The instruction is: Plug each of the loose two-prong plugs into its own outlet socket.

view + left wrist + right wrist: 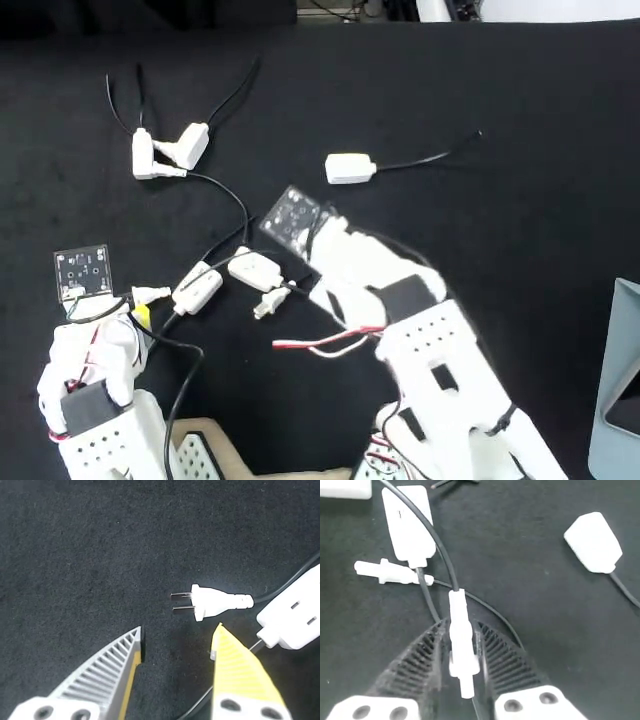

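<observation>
Checking in from the remote station. On the overhead cam my left arm sits at about 7 o'clock on the black table (500, 90), and the right arm is at 5 o'clock with its wrist over the middle.

The left gripper (178, 629) has its jaws spread wide with nothing between them. One loose plug (150, 295) lies flat at roughly 8 o'clock from centre, just past the yellow finger (235, 670). It's close to the tip, but I can't tell if it touches. Its prongs point away from the near socket (197, 287), which lies just beside the plug's cable end, slots facing up.

The right gripper (460, 625) is clamped on a second plug (462, 647). The dark ribbed fingers (507, 662) press both sides of the white body, and a black cable (451, 575) runs out of its far end past a flat socket (407, 525). A third plug (390, 572) lies crosswise beside that socket's cable end, not plugged in.

A lone socket (350, 168) sits at about 1 o'clock, its cable trailing toward 2. Two more white blocks (165, 152) touch each other at 10 o'clock, and I can't tell if they're mated
</observation>
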You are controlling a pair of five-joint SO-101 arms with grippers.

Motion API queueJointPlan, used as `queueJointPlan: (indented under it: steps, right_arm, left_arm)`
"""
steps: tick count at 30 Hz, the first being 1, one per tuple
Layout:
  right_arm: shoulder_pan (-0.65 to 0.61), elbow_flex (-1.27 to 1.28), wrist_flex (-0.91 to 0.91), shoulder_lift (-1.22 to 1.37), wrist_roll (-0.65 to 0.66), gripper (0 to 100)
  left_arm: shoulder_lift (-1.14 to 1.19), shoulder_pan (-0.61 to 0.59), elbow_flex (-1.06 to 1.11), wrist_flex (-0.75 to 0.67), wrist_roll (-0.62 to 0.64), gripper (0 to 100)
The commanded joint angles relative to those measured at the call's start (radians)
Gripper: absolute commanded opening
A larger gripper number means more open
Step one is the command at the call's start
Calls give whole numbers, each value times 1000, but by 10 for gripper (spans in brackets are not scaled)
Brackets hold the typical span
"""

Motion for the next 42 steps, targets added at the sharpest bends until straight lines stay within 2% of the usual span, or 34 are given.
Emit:
queueJointPlan:
  steps: [1, 5, 14, 27, 31, 35, 42]
  right_arm:
    - [-12, 68, -55, -16, 46, 12]
    - [-12, 137, -52, -16, 126, 12]
    - [-112, 162, 112, 4, 150, 11]
    - [-117, 47, 109, 433, 150, 11]
    - [-117, 13, 115, 516, 204, 11]
    - [-117, -1, 135, 499, 207, 11]
    - [-110, -84, 319, 285, 204, 11]
  left_arm:
    - [-8, 1, -5, 2, -9, 227]
    - [-8, 1, -5, 2, -9, 227]
    - [-8, 1, -5, 2, -8, 227]
    - [-8, 1, -5, 2, -8, 227]
    - [-8, 1, -5, 2, -8, 227]
    - [-8, 1, -5, 2, -8, 227]
    - [-8, 1, -16, 2, -3, 226]
